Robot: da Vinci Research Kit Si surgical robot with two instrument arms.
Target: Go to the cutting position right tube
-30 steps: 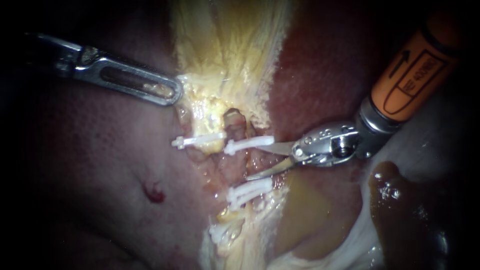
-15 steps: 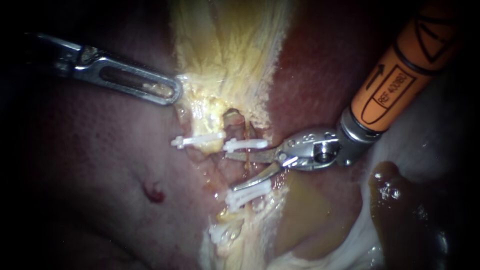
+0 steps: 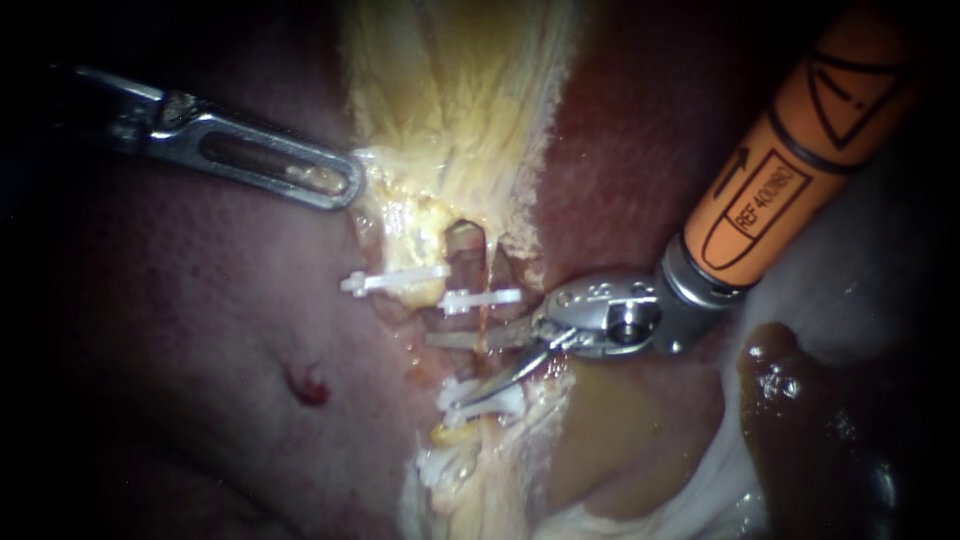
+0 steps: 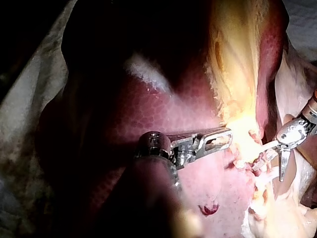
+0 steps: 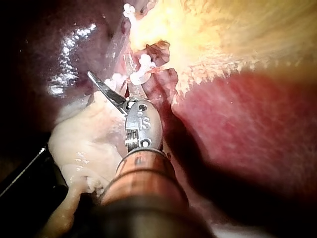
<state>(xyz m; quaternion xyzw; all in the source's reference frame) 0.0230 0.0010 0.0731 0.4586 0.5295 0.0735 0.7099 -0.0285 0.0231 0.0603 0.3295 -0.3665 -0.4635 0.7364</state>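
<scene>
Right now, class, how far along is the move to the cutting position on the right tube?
Done: white clips sit on the right tube. In hand: the right instrument has its blades open around that tube, between upper and lower clips. Left: closing to cut; the tube looks uncut.

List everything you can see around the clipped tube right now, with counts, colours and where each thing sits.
Liver: one, dark red, either side of the yellow tissue.
Yellow tissue: one band, pale yellow, upper centre.
Right tube: one, tan-pink, running down the centre.
Clips: at least four, white, on and beside the right tube.
Blood spot: one, red, left of the clips.
Left tool: one silver instrument, tip at the yellow tissue's edge.
Right tool: one instrument, silver with an orange shaft, jaws open at the right tube between clips.
</scene>
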